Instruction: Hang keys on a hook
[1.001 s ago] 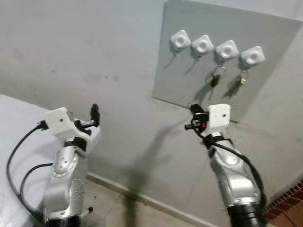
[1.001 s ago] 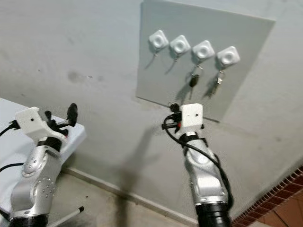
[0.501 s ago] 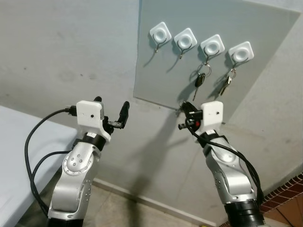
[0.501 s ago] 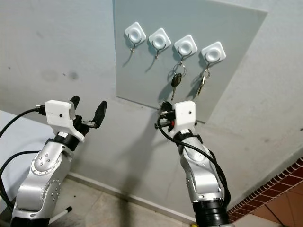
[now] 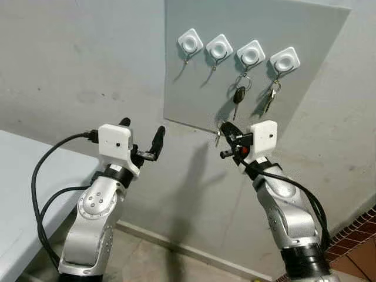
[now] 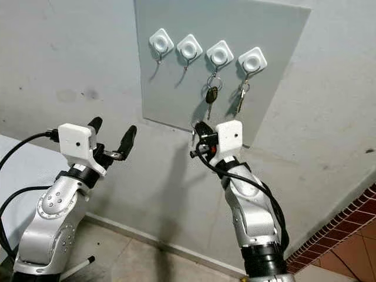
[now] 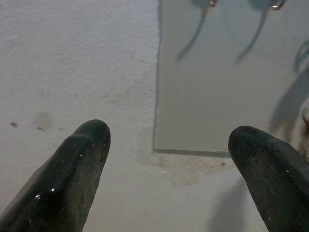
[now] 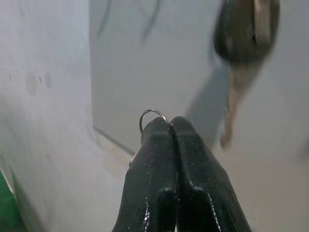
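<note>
right gripper (image 8: 170,126): fingers pressed together on key ring (image 8: 152,115), just below grey board (image 5: 188,76)
left gripper (image 5: 143,136): fingers apart, empty, left of board
hooks (image 5: 219,47): four; right two hold keys (image 5: 238,95)

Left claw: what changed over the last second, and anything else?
The left claw came off the white table side and rose toward the grey board, fingers open and empty. The camera shifted too, so the board sits differently in frame. The right claw stays shut on a key ring below the hooks. The black-headed key and the silver keys still hang on the two right hooks.
</note>
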Tool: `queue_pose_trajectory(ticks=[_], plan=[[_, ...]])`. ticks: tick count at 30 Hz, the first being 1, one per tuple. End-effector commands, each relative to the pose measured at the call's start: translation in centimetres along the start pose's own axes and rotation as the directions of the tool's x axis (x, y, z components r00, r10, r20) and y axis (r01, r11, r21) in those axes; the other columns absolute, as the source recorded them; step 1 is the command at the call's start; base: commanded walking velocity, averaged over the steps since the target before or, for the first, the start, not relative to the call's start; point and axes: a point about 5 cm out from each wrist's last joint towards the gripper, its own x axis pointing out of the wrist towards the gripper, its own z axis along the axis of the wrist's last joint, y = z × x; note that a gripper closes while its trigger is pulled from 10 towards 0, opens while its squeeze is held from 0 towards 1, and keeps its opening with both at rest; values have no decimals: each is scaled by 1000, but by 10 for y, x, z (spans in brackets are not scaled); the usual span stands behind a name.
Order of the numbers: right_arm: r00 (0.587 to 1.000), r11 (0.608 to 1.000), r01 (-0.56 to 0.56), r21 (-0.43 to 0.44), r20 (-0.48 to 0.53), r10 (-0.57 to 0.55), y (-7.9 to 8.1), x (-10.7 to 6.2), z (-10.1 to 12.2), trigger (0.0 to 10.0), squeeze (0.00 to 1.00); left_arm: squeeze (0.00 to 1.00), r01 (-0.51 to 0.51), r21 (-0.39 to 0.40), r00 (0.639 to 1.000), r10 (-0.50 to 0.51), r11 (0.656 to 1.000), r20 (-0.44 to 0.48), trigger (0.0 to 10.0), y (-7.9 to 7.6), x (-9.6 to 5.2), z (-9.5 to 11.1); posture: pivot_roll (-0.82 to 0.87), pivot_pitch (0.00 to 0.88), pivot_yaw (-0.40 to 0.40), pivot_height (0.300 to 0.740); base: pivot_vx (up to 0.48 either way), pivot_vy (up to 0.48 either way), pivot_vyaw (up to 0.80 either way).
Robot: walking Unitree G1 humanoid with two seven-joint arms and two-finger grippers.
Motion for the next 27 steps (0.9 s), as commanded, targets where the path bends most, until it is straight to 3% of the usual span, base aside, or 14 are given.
queue_pose_trajectory(ticks=[1,8,11,20,27], plan=[[998,1000,-27,-3,60,27,2,3,14,10000,0,0,30,20,999,-31,999,26,10000,-4,3,8,-44,0,-63,740,0,0,0],[992,996,-93,-2,91,92,5,8,22,10000,0,0,59,37,997,-60,998,42,10000,-9,3,12,-34,0,-69,740,0,0,0],[976,990,-142,3,169,140,8,21,43,10000,0,0,88,37,993,-91,995,78,10000,-13,8,23,-34,0,-62,740,0,0,0],[939,981,-185,54,305,160,11,35,78,10000,0,0,156,53,981,-161,986,112,10000,-22,12,37,-39,0,-49,740,0,0,0],[942,984,-155,82,311,122,5,35,82,10000,0,0,154,45,981,-159,987,113,10000,-22,12,39,-37,0,-49,740,0,0,0]])
